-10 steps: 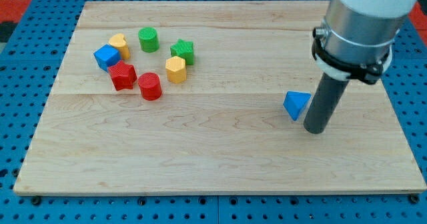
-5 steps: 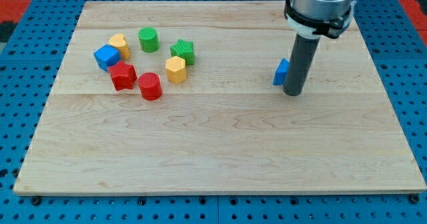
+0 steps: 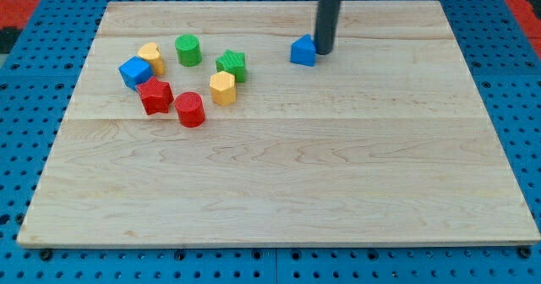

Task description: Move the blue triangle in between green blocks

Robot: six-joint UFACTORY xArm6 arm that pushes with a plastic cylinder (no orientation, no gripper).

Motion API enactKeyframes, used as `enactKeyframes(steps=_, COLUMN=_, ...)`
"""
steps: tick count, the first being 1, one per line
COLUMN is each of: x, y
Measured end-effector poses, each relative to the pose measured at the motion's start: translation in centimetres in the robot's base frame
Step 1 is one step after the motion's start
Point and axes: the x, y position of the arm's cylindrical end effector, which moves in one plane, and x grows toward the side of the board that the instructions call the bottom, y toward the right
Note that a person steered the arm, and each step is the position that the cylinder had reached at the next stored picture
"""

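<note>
The small blue triangular plastic block point(image 3: 303, 51) lies near the view's top of the pale wooden board point(image 3: 279, 182), right of centre, and my tip point(image 3: 324, 51) stands against its right-hand side, touching or all but touching it. I carry no gripper, only a straight dark rod, so there are no jaws to report as apart or together. The 2 green blocks sit well to the view's left of the triangle: a green plastic cylinder point(image 3: 188, 50) and a green star-shaped block point(image 3: 231, 65), near each other with a gap between. Clustered beside them are a blue cube point(image 3: 134, 71), a yellow rounded block point(image 3: 152, 57), a yellow hexagonal block point(image 3: 222, 88), a red star-shaped block point(image 3: 155, 95) and a red cylinder point(image 3: 190, 109). I can read no writing or labels. The board shows lengthwise grain and rests on a blue perforated base point(image 3: 34, 106).
</note>
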Motion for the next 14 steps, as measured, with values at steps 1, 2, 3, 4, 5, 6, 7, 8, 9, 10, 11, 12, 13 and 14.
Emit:
enactKeyframes(steps=1, x=-1.8, y=-4.3)
enactKeyframes(steps=2, x=-1.6, y=-3.9)
enactKeyframes(steps=3, x=-0.8, y=2.7)
enactKeyframes(steps=4, x=0.3, y=3.3)
enactKeyframes(steps=5, x=0.4, y=-1.4)
enactKeyframes(steps=6, x=0.5, y=-5.9)
enactKeyframes(steps=7, x=1.8, y=-4.2)
enactKeyframes(steps=8, x=4.1, y=-3.9)
enactKeyframes(steps=9, x=2.5, y=-7.5)
enactKeyframes(steps=10, x=0.8, y=-8.7)
enactKeyframes(steps=11, x=0.0, y=-10.2)
enactKeyframes(steps=12, x=-3.2, y=-9.0)
enactKeyframes(steps=13, x=-3.4, y=-12.2)
enactKeyframes(steps=14, x=-1.4, y=-14.4)
